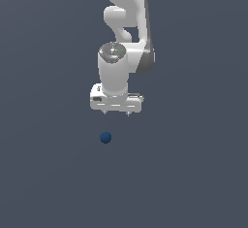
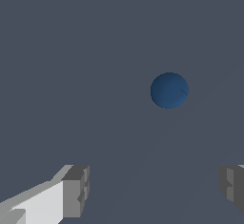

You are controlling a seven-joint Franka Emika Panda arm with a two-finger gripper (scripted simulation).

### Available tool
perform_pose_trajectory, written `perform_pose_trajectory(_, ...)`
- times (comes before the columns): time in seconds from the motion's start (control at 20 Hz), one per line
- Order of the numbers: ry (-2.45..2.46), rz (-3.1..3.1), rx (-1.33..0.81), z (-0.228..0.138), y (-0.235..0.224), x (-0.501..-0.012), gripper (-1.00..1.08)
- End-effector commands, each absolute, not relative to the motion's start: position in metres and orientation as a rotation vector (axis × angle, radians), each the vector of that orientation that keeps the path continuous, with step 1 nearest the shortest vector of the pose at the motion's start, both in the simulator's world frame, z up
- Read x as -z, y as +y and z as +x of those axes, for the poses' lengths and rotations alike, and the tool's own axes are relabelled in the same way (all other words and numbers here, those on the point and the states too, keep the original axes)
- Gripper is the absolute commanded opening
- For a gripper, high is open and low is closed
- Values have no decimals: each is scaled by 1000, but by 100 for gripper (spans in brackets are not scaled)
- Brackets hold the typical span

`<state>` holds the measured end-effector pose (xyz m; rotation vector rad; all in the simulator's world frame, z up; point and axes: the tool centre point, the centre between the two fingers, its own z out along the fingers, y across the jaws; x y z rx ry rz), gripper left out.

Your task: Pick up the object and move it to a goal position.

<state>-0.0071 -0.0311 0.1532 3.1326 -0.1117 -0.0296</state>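
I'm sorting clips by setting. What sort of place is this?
Most likely a bare simulated test scene, not a real room. A white robot arm with an open gripper hangs over a flat, featureless grey surface, and the only object is a small blue ball.

Flat even light, sharp render, no cast shadows

A bare simulated scene, no real room: a flat, featureless grey-blue ground [image 1: 43, 173] fills both views, with a smoothly rendered white arm [image 1: 123, 23] above it.
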Motion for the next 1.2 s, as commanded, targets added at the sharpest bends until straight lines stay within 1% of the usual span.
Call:
perform_pose_trajectory(0.0, -112, 3133, 30, -7, -31, -153, 100)
perform_pose_trajectory(0.55, 8, 3119, 5, -7, -14, -166, 100)
perform_pose_trajectory(0.85, -38, 3123, 6, -1, -21, -159, 100)
perform_pose_trajectory(1.15, -146, 3127, 5, 16, -38, -140, 100)
